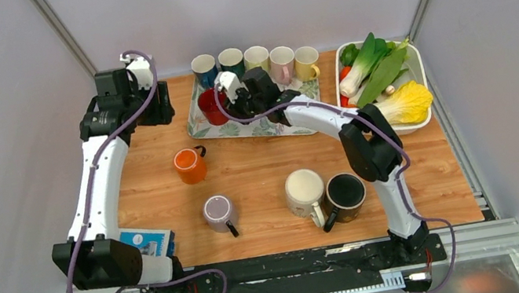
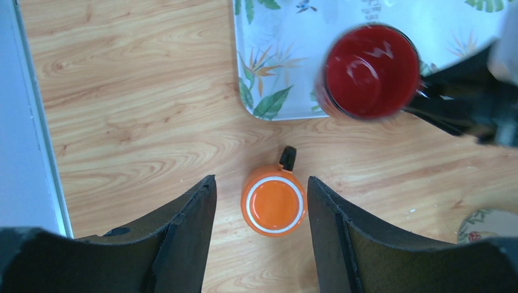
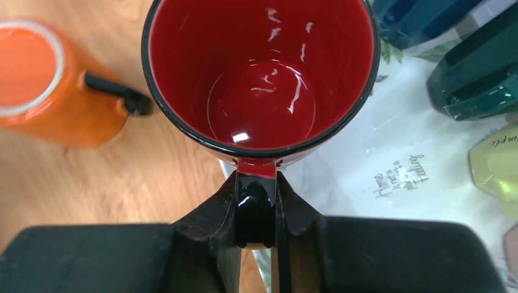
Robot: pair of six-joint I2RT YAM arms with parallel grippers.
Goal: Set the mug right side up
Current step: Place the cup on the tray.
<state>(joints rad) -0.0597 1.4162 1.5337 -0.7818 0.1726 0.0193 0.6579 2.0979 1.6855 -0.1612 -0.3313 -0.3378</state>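
- Top view: the right gripper (image 1: 226, 100) is at the near-left corner of the leaf-print tray (image 1: 198, 130). The red mug (image 1: 211, 107) is at its left. An orange mug (image 1: 189, 165) stands on the table (image 1: 260, 166), just near of the tray.
- Left wrist view: the left gripper (image 2: 261, 180) hangs high above the orange mug, fingers spread wide and touching nothing. That mug's top shows as an orange disc ringed in white.
- Right wrist view: the right gripper's fingers are clamped together on the red mug's black handle. The mug is mouth up over the tray corner. I cannot tell whether it rests there or is lifted.
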